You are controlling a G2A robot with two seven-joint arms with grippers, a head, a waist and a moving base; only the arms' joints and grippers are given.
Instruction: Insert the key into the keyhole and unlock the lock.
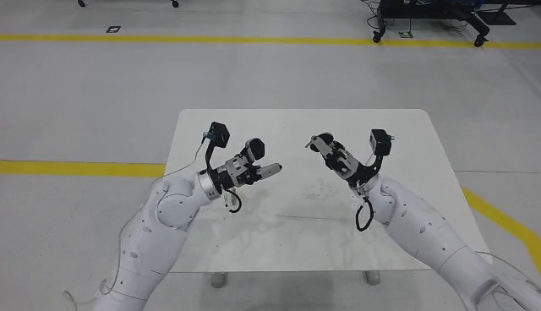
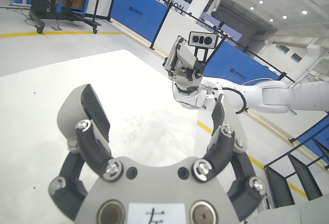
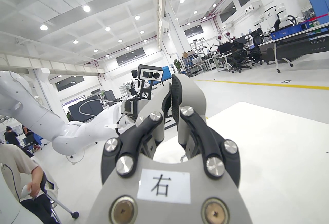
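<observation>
Both arms are raised above the white table (image 1: 385,133). My left gripper (image 2: 154,96) is open, with nothing between its ribbed pads (image 2: 93,106); in the top view this left gripper (image 1: 264,160) is left of centre and faces the other arm. My right gripper (image 3: 171,86) has its fingers pressed together. A small metal ring (image 3: 183,157) shows at their base, seemingly part of the key, and the rest is hidden. From above, the right gripper (image 1: 317,144) is right of centre, tips toward the left one. The left wrist view shows the right gripper (image 2: 171,55) farther off. No lock can be made out.
The table top (image 2: 77,68) carries faint dark scuff marks (image 2: 133,124) near its middle. A yellow floor line (image 1: 76,168) runs past both sides of the table. Wheeled racks (image 1: 431,7) stand far behind it.
</observation>
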